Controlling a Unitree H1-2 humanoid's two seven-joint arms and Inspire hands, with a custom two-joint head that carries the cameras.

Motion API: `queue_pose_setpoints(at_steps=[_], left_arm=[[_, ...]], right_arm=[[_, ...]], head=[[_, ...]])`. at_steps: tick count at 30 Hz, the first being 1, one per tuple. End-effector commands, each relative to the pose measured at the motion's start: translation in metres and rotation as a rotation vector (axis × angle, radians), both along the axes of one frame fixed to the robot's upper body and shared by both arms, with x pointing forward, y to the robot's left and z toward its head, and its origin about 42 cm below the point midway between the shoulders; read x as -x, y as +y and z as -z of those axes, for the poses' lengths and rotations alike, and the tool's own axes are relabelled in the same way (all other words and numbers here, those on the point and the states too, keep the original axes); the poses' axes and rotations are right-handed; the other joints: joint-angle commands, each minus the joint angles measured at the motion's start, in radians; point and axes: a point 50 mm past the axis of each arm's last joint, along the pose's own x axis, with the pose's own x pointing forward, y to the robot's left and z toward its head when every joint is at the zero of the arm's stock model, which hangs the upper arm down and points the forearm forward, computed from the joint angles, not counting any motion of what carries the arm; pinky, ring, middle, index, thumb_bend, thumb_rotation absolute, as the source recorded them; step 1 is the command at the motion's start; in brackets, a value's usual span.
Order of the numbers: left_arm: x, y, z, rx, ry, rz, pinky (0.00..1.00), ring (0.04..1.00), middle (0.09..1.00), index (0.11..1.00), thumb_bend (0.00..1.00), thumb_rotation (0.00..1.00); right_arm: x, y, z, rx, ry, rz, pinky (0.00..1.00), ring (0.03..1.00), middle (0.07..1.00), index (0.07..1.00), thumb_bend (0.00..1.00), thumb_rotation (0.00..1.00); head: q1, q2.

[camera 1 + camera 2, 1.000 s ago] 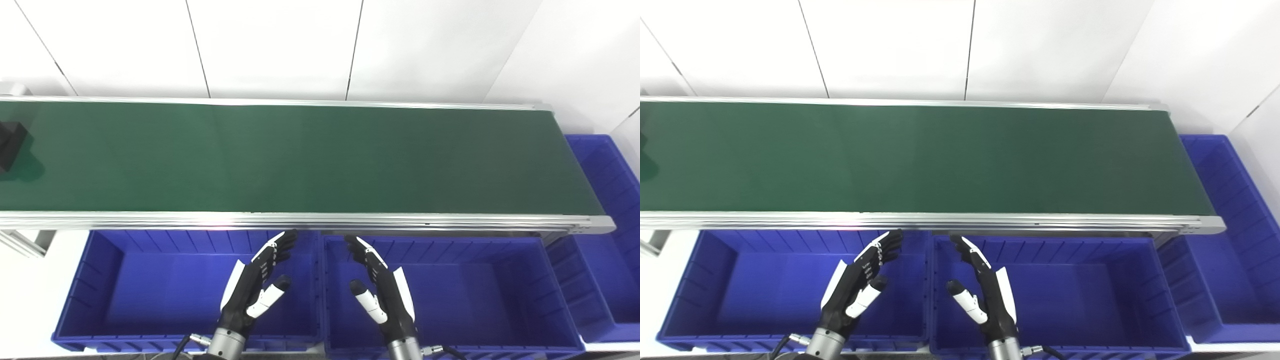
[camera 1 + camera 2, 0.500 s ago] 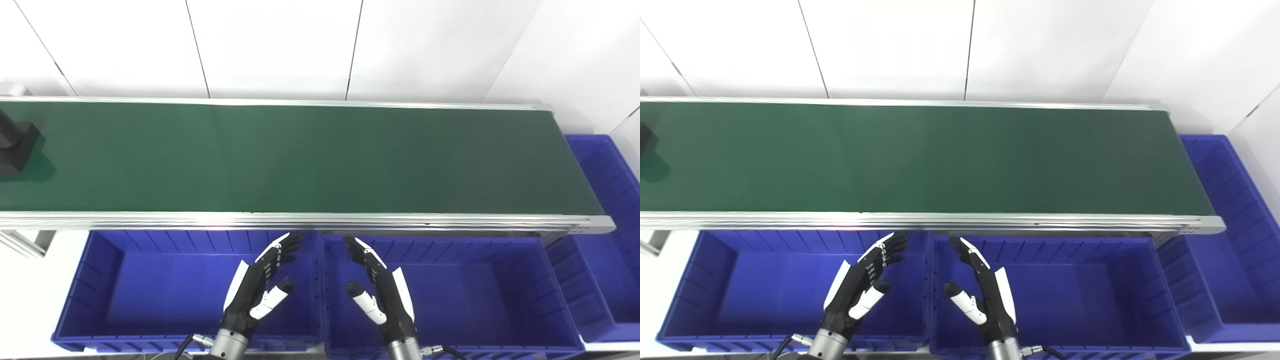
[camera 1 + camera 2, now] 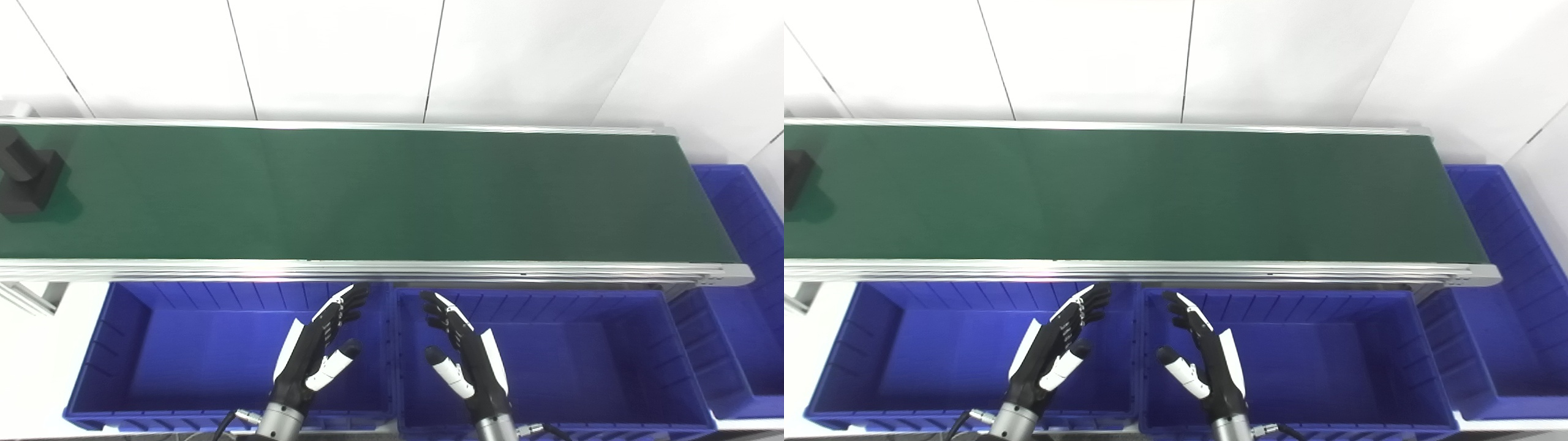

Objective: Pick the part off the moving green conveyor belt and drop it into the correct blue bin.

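- And there's the black part (image 3: 24, 181), sitting on the green conveyor belt (image 3: 367, 196) at the far left edge of the frame; it looks like a block with a raised stub on top, though its shape is hard to make out there.
- Well apart from it, at the bottom centre, the left hand (image 3: 315, 355) hovers over the left blue bin (image 3: 110, 343), fingers spread, holding nothing.
- Just beside it, the right hand (image 3: 468, 361) hangs over the middle blue bin (image 3: 612, 355), likewise spread and empty, palms facing each other.
- A third blue bin (image 3: 747, 245) stands at the right edge, past the belt's end.
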Motion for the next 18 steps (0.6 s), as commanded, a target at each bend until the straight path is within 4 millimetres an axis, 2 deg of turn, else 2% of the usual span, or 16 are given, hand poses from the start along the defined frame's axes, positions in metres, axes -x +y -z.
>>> queue_pose_setpoints(at_steps=[1,7,18], left_arm=[[-0.0064,-0.0023,-0.0082,0.032,-0.050,0.006,0.88,0.897,0.892,0.857,0.76,0.84],[-0.0082,0.0021,-0.0068,0.041,-0.040,0.007,0.89,0.905,0.898,0.860,0.76,0.84],[-0.0072,0.0013,-0.0063,0.063,-0.029,0.011,0.90,0.912,0.896,0.860,0.79,0.87]], right_arm=[[-0.0048,0.0020,-0.0071,-0.013,-0.053,-0.021,0.80,0.864,0.883,0.835,0.84,0.90],[-0.0049,0.0020,-0.0084,-0.002,-0.062,-0.028,0.85,0.885,0.886,0.841,0.83,0.91],[-0.0049,0.0034,-0.0075,-0.014,-0.053,-0.033,0.85,0.891,0.897,0.845,0.85,0.95]], head=[[0.001,0.001],[-0.001,0.001],[0.001,0.000]])
